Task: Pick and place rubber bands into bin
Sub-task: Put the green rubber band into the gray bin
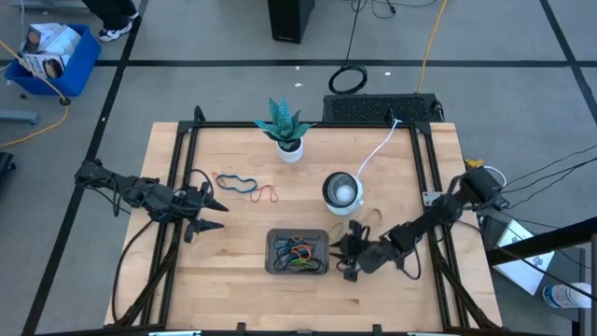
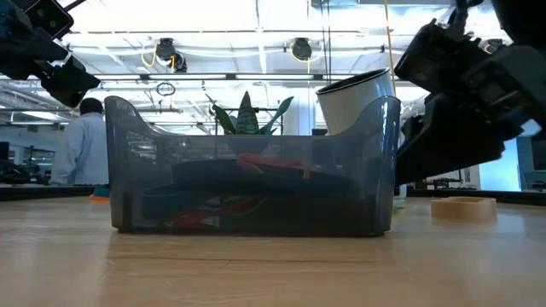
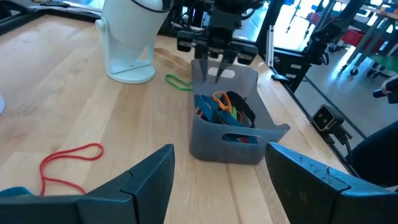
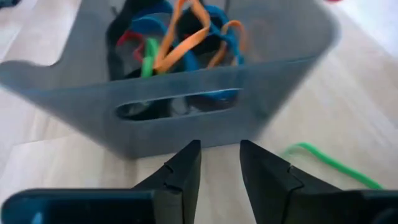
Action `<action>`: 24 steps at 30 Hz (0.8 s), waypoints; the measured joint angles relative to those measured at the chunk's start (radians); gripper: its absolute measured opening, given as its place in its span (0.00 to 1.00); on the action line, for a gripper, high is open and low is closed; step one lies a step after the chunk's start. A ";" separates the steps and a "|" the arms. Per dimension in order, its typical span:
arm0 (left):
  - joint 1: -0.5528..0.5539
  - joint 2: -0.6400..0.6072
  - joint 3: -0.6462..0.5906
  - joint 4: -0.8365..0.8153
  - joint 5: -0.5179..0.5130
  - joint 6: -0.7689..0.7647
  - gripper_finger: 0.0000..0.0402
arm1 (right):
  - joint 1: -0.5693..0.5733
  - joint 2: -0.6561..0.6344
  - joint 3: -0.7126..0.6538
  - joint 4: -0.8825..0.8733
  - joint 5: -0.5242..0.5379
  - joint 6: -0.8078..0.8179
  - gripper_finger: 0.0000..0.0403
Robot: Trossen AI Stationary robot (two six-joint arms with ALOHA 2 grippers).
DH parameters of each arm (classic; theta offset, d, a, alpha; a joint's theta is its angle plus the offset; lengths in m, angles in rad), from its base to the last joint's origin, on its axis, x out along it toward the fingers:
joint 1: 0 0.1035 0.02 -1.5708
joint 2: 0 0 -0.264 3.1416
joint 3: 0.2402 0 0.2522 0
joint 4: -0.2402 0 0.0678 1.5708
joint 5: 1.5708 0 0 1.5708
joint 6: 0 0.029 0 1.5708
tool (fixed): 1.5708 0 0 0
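high view: straight down over the whole light wooden table (image 1: pixel 233 280)
low view: level at the table's front edge, close against the small dark grey plastic bin (image 2: pixel 252 192)
left wrist view: faces across the table, bin (image 3: pixel 227 127) at mid-distance
right wrist view: pressed near the bin's end wall (image 4: pixel 186 109)
shared: all four see the bin

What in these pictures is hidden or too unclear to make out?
- How many rubber bands lie in the bin: tangled together; low view blurred by the bin's tinted wall.
- The green band on the table: one end hidden by the gripper in the right wrist view.
- Right gripper: anything between its fingers is too small in the high view.
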 joint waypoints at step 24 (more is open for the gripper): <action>0.000 0.000 0.000 0.000 0.000 0.005 0.64 | 0.004 0.004 0.053 -0.098 -0.131 0.023 0.20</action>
